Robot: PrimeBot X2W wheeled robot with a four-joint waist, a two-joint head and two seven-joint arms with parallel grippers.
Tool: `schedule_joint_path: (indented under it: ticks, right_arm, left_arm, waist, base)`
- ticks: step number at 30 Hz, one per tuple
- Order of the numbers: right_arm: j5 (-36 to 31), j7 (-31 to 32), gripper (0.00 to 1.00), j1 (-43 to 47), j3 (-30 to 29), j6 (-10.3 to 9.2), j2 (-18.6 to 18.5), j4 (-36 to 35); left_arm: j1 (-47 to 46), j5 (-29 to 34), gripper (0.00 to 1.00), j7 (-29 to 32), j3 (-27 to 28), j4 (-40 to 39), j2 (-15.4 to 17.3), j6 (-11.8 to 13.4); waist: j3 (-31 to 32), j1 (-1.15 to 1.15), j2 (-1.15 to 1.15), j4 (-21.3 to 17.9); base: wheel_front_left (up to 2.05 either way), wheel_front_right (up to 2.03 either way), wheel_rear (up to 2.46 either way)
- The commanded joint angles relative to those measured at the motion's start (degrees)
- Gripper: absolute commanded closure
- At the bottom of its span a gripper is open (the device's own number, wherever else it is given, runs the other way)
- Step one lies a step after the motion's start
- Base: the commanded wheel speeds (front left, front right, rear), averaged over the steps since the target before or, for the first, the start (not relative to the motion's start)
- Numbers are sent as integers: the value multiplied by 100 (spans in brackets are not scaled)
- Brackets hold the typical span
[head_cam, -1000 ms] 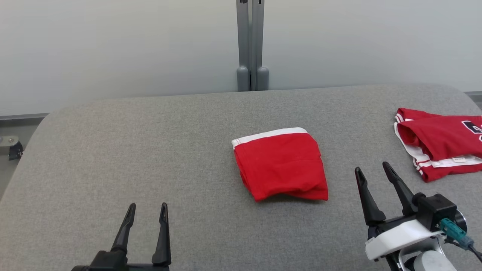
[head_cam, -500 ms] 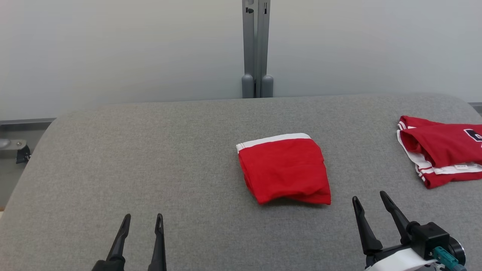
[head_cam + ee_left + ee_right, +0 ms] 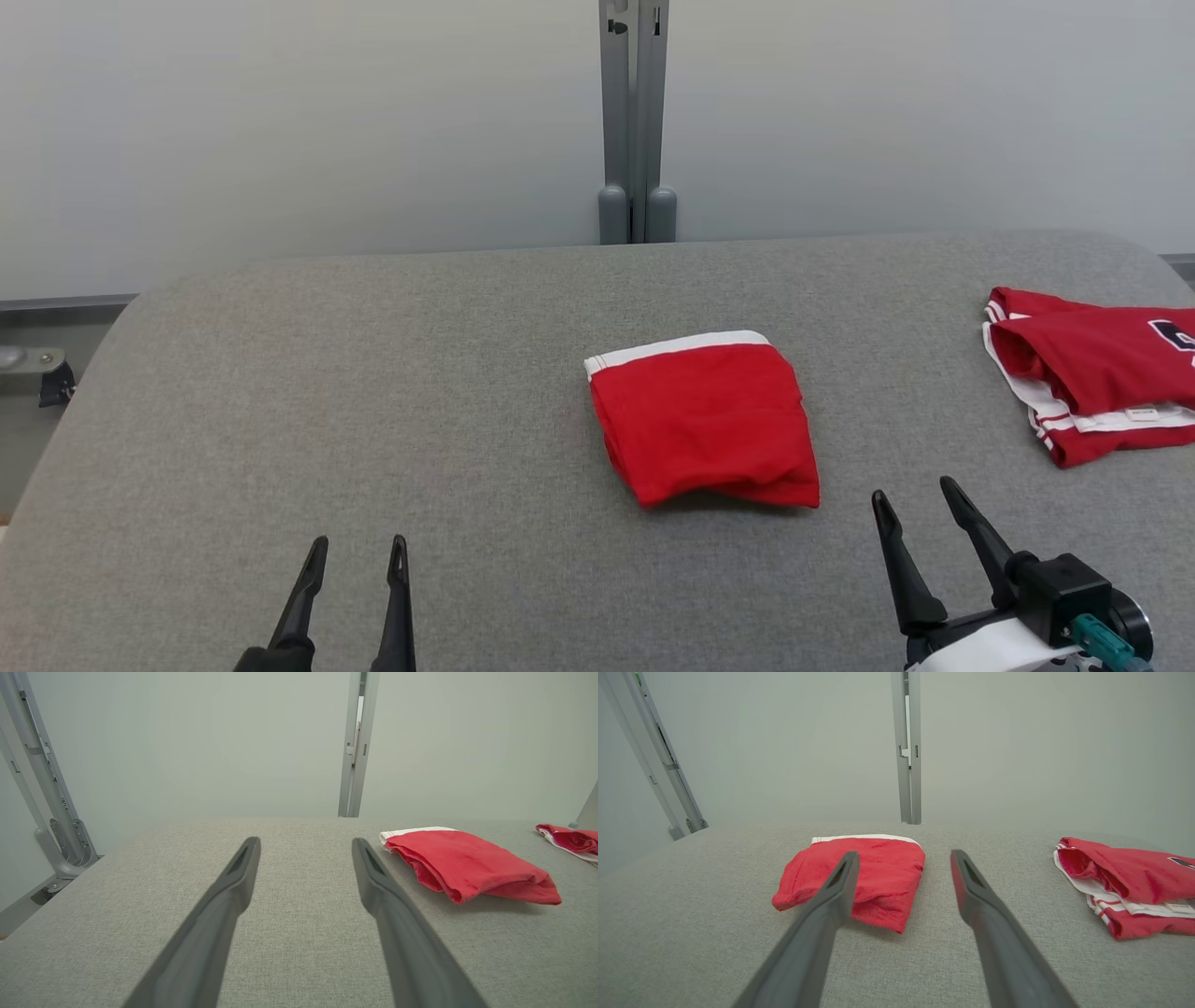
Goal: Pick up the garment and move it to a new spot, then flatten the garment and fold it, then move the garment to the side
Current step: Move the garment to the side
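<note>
Apparently folded already, the garment [image 3: 705,420] lies on the desk [image 3: 373,373]. The left gripper [image 3: 359,541] and right gripper [image 3: 912,488] stand spread and empty (neither touches it), so grasping it and moving it aside likely comes next.

Bare surface [image 3: 373,373] lay across the left half and along the near edge, ahead of the left end effector [image 3: 360,541]. The folded garment [image 3: 705,420] lay mid-surface, ahead-left of the right end effector [image 3: 913,488]; a bare lane separated it from the jersey [image 3: 1092,373] at the right edge. A post [image 3: 635,121] stood behind the far edge.
</note>
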State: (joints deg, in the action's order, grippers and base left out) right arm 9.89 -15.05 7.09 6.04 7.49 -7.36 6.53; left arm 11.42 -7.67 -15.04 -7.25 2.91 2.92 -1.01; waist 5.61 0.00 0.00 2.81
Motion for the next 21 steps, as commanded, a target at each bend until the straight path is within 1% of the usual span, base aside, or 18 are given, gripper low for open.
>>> schedule_joint_path:
  ticks: [1,11,21]
  right_arm:
    - [3,-13,0,93,-13,0,8,7]
    - [-66,-13,0,79,-86,0,71,-56]
    - [-5,-13,0,105,17,1,9,-121]
  left_arm:
    - [-38,-27,0,-16,17,-9,-1,12]
    - [2,-37,0,-16,33,-47,0,42]
    - [-11,-20,0,-16,25,-2,-1,56]
  waist:
    - [5,0,0,4]
    - [10,0,0,-16]
    - [3,0,0,-21]
  base:
    - [0,0,0]
    - [0,0,0]
    - [0,0,0]
